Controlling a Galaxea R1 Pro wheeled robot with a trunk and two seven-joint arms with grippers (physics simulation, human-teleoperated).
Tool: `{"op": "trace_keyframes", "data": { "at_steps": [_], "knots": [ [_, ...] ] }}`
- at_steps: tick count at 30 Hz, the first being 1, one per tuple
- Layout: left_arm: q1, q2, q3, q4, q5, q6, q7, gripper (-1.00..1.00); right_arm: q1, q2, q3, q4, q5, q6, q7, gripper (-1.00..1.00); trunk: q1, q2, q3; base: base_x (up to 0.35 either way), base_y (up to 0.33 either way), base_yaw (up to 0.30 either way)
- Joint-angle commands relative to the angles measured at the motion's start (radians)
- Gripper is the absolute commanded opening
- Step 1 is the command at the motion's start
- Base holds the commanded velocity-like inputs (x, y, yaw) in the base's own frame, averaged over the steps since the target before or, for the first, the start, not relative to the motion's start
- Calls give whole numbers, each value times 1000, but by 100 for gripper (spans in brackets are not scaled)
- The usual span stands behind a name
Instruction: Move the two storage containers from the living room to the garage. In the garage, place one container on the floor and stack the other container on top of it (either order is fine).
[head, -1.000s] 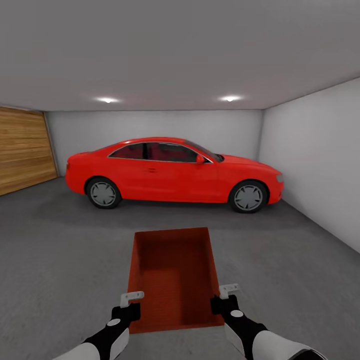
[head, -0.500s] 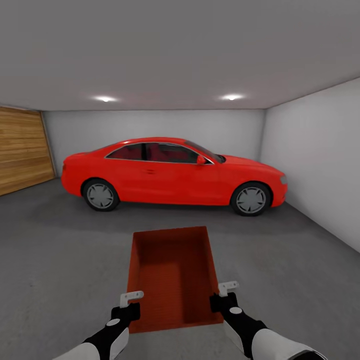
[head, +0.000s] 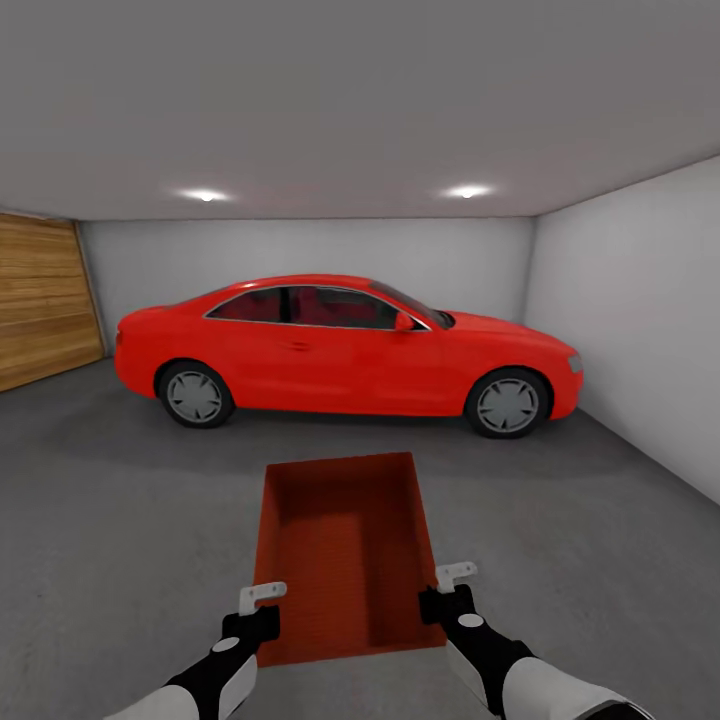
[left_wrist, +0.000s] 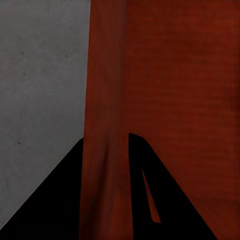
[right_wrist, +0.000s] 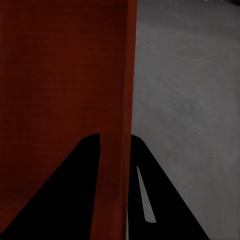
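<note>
1. Gripping one red-orange storage container (head: 345, 555) by its two long walls, the robot faces into the garage, the open-top bin carried in front of it above the dark grey concrete floor (head: 120, 520).
2. At the near corner on the robot's left, the left gripper (head: 262, 612) is pinched on the container's left wall; the left wrist view shows that wall (left_wrist: 106, 125) running between two dark fingers (left_wrist: 60, 200), one outside and one inside the bin.
3. On the other side, the right gripper (head: 445, 596) is clamped on the right wall near the bin's near end; the right wrist view shows the thin red wall (right_wrist: 120, 125) caught between its fingers (right_wrist: 65, 200), with grey concrete beside it.
4. Inside, the container is bare, its floor and walls plain and smooth.
5. Beyond the bin, well apart from it, a red car (head: 345, 345) stands side-on across the room, nose toward the white wall (head: 640, 320) on the robot's right.
6. Wood-panelled garage doors (head: 45, 300) line the robot's left side, and two ceiling lights (head: 205, 195) glow above the car.
</note>
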Motion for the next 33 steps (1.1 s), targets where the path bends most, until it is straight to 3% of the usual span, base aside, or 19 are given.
{"op": "trace_keyframes", "data": {
  "at_steps": [1, 11, 15, 16, 19, 33],
  "knots": [
    [-1, -3, 16, 3, 15, -2, 5, -100, -1, 20, -17, -2, -3, -41, -4, -100, 1, -2, -2, 322, 0, 0],
    [-1, -3, 16, 3, 15, -2, 5, -100, -1, 20, -18, -2, -4, -41, -4, -100, 1, -2, -2, 322, 0, 0],
    [-1, -3, 16, 3, 15, -2, 5, -100, -1, 21, -18, -2, -42, -41, -6, -100, 1, -2, -1, 322, 0, -49],
    [-1, -3, 16, 4, 15, -1, 5, -100, -1, 21, -17, -2, -66, -41, -7, -100, 1, -2, -1, 322, 0, -182],
    [-1, -3, 16, 4, 15, -1, 5, -100, -1, 20, -17, -2, -87, -42, -8, -100, 1, -2, 0, 322, 0, -239],
    [-1, -3, 16, 5, 15, 0, 5, -100, -1, 20, -17, -2, -95, -44, -8, -100, 1, -2, 0, 322, 0, -278]
  ]
}}
